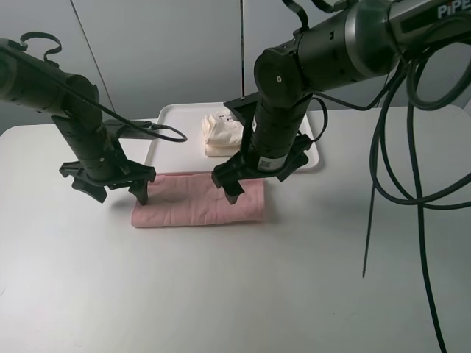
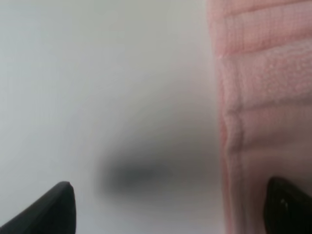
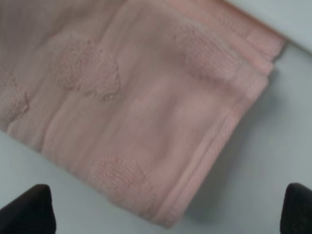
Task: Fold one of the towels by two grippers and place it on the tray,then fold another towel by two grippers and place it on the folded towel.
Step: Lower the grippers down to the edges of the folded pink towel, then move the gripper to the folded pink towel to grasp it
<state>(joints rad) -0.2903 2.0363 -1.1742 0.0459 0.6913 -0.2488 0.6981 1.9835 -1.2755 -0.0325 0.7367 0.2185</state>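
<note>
A pink towel (image 1: 197,200) lies folded into a long strip on the table, just in front of the tray. A cream towel (image 1: 219,134) lies folded on the white tray (image 1: 171,119). My left gripper (image 1: 120,194) is open and empty over the strip's left end. In the left wrist view (image 2: 170,217) one fingertip (image 2: 288,207) is over the towel's edge (image 2: 263,97) and the other over bare table. My right gripper (image 1: 256,187) is open and empty above the strip's right end. The right wrist view (image 3: 163,214) shows that folded end (image 3: 136,107) between the spread fingers.
The white table (image 1: 221,294) extends in front and to both sides of the towel. Black cables (image 1: 390,169) hang from the right arm over the table's right part. The tray's front edge lies right behind the pink towel.
</note>
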